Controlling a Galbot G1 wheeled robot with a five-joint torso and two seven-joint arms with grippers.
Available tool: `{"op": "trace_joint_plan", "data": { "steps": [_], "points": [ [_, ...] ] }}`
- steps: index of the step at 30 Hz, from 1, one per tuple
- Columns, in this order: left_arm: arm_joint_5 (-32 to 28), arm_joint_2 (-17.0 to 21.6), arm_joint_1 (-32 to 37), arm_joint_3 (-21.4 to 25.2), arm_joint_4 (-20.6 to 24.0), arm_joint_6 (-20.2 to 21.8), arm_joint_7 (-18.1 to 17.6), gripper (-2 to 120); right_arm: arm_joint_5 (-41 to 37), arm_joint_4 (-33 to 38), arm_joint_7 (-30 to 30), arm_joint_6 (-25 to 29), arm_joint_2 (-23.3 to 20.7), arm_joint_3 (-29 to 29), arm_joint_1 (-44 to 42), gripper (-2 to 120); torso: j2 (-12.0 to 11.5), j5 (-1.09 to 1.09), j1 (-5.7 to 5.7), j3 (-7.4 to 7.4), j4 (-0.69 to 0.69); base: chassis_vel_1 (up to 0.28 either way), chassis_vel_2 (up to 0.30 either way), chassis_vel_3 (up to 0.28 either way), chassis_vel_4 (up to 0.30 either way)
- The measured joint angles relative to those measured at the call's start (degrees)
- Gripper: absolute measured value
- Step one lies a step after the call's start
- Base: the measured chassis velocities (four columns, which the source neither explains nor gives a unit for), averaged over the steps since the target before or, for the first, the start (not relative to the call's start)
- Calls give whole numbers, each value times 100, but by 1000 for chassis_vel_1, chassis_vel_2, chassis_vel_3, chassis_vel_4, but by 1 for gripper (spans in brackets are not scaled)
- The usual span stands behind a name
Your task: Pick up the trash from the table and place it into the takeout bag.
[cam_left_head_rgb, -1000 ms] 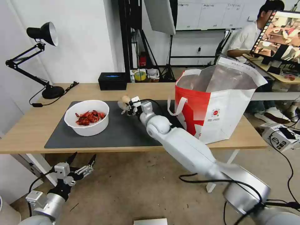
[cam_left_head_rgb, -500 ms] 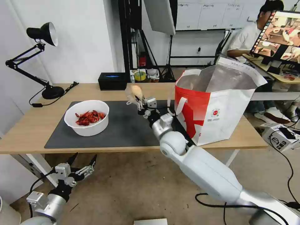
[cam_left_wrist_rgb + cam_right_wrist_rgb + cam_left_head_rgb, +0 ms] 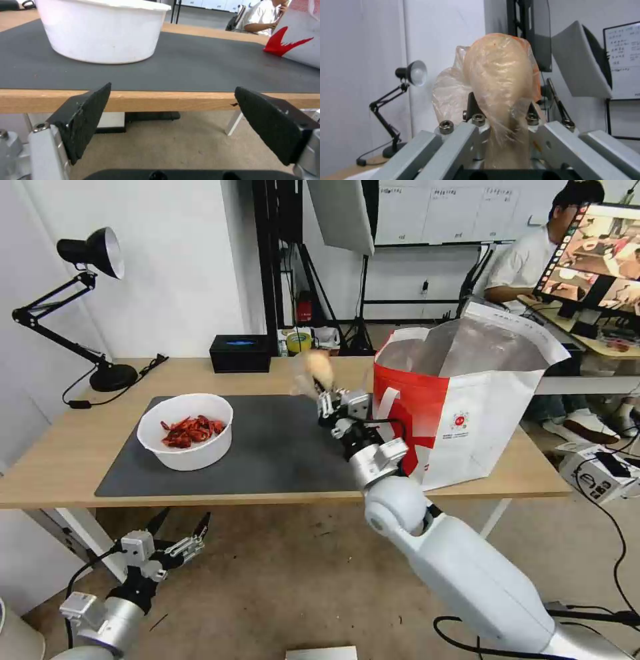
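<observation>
Right gripper (image 3: 322,388) in the head view is clamped on the beige bun (image 3: 315,370), held above the table (image 3: 60,447) just beside the takeout bag (image 3: 467,407). Left gripper (image 3: 173,117), from its wrist, points spread toward the table edge. Right wrist view: fingers pinch the wrapped bun (image 3: 500,82).

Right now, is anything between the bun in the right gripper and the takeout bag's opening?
Nothing visible. The right gripper holds the wrapped bun above the mat, beside the takeout bag, whose mouth is open. Only the bag's near rim, about level with the bun, must be cleared.
</observation>
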State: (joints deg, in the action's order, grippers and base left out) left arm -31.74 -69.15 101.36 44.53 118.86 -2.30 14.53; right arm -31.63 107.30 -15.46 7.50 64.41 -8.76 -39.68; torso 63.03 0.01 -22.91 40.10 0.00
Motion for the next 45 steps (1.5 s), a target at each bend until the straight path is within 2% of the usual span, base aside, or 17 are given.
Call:
{"op": "trace_joint_plan", "data": {
  "steps": [5,16,28,35,37,40,41,44,45],
  "points": [
    [7,9,23,6,49,0,0,100,-285,351,-218,-242,-300,357,121,6,0,0,0,0,0,0,0,0,0],
    [19,26,-5,-86,77,5,-8,100,-886,490,-753,-541,-970,1135,341,6,0,0,0,1,0,0,0,0,0],
    [46,39,-198,-333,-70,15,-12,100,-896,443,-1024,-711,-1347,1572,141,6,0,-1,0,1,-1,0,0,0,0],
    [36,113,-337,-427,-171,21,-23,100,-865,389,-1171,-865,-1368,1662,19,6,0,0,0,1,0,0,0,0,0],
    [34,120,-361,-446,-190,22,-24,100,-859,378,-1198,-923,-1369,1676,5,9,0,0,0,1,0,0,0,0,0],
    [53,124,-416,-516,-248,24,-44,100,-867,310,-1250,-1077,-1379,1724,-19,22,0,0,0,1,0,0,0,0,0],
    [53,124,-416,-516,-248,24,-44,100,-867,310,-1250,-1077,-1379,1724,-19,22,0,0,0,1,0,0,0,0,0],
    [63,136,-441,-551,-276,25,-50,100,-895,286,-1275,-1142,-1387,1724,-17,36,0,-1,0,1,0,0,0,0,0],
    [63,136,-441,-551,-276,25,-50,100,-895,286,-1275,-1142,-1387,1724,-17,36,0,-1,0,1,0,0,0,0,0]
  ]
}}
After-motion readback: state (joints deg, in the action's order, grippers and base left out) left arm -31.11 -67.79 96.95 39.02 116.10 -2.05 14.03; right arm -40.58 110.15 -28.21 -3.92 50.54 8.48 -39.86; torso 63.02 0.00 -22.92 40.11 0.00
